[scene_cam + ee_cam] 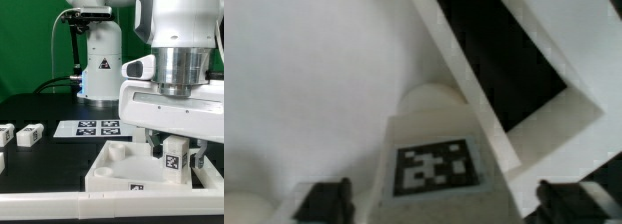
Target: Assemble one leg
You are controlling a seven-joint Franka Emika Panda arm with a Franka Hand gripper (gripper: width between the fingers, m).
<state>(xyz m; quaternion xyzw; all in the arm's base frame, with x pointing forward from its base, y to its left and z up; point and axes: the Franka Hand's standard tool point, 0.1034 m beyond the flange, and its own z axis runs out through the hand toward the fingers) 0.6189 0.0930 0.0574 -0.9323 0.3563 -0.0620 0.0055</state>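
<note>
The black table (40, 165) spreads beneath the gripper, and directly below the gripper lies the large white square tray-like panel (105, 168) with a round socket in its near corner. Off to the gripper's side, toward the exterior view's left, the marker board (90, 127) lies flat on the table, and further that way lie loose white blocks (29, 132).

The gripper (174, 152) hangs over the panel with its fingers (327, 200) open on either side of the leg (174, 157), which stands upright between them (its marker tag faces the exterior camera).

In the wrist view the leg (438, 150) runs from between the fingers toward the panel's white surface (313, 90); whether its far end touches the panel cannot be told.
</note>
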